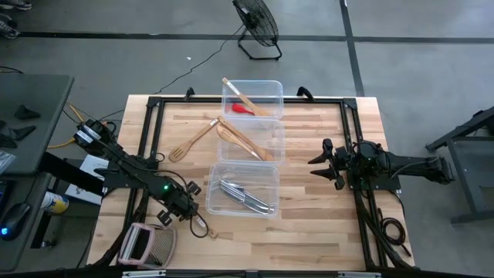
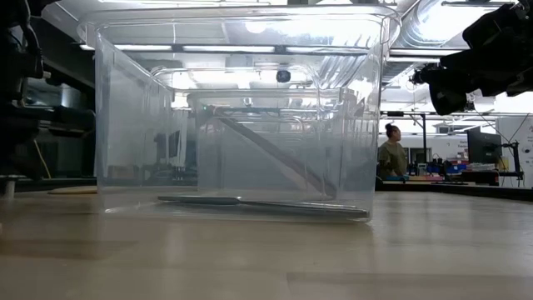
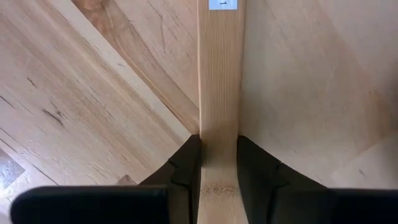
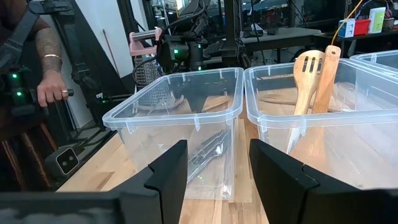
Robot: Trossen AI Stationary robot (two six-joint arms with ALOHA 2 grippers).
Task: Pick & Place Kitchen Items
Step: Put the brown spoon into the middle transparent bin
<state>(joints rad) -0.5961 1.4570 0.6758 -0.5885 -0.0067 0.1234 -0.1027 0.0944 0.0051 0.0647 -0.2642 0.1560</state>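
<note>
My left gripper (image 1: 191,215) is near the table's front left, shut on a pale wooden utensil (image 3: 219,93) with a flat handle. My right gripper (image 1: 318,164) is open and empty at the table's right, its fingers pointing at three clear tubs in a row down the middle. The far tub (image 1: 266,86) holds a wooden spatula and a small red utensil (image 1: 243,109). The middle tub (image 1: 272,130) holds wooden utensils. The near tub (image 1: 245,171) holds silver cutlery (image 1: 245,195). A slotted wooden spatula (image 1: 193,140) lies on the table left of the middle tub. My left gripper pinches the flat wooden handle by its two narrow edges (image 3: 217,163) between its two fingers (image 3: 186,165). The handle runs straight on past the fingertips, in line with them. A white label sits farther along it (image 3: 222,4). Whether the utensil rests on the table, I cannot tell.
A pink-handled grater (image 1: 147,245) lies at the front left corner, close to my left arm. A black frame (image 1: 154,104) runs along the table's edges. A person's hand (image 4: 53,87) shows beyond the table in the right wrist view. Bare wood lies between the tubs and my right gripper.
</note>
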